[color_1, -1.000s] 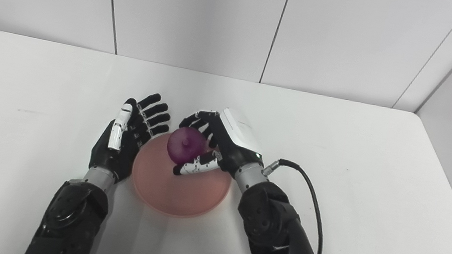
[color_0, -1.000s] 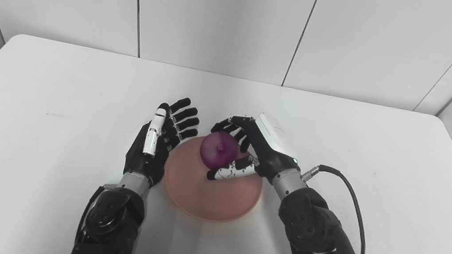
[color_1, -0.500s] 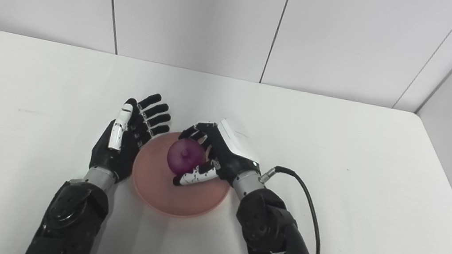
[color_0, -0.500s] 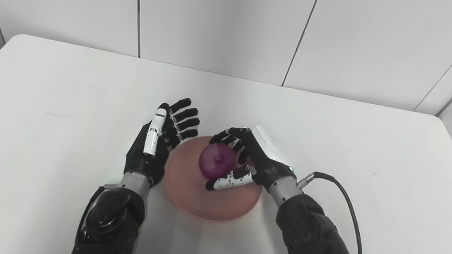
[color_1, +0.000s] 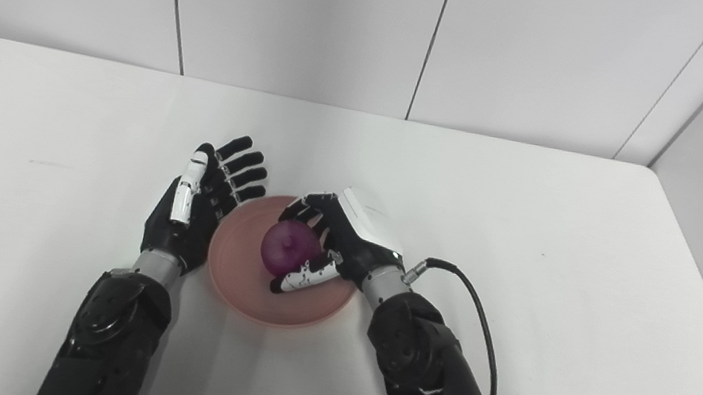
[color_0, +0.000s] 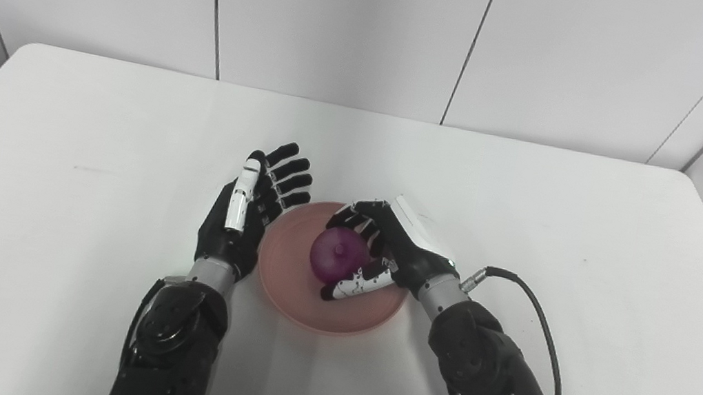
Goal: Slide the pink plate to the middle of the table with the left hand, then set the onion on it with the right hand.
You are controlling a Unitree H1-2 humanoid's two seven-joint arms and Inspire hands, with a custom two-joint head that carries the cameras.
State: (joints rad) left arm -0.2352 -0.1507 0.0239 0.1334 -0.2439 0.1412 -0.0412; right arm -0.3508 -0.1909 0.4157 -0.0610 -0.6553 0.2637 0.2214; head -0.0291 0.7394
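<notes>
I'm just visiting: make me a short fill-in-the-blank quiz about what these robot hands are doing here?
1. The right hand is closed around a purple ____.
2. The plate beneath it is ____ in colour.
3. The left hand, beside the plate, holds ____.

Missing words: onion; pink; nothing

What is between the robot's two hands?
The pink plate with the onion lies between the open left hand and the right hand, which is closed around the onion. Both views show it.

place: lab test cell | cues: bare white table [color_0: 89,137]; plain panelled walls [color_0: 344,15]
</notes>
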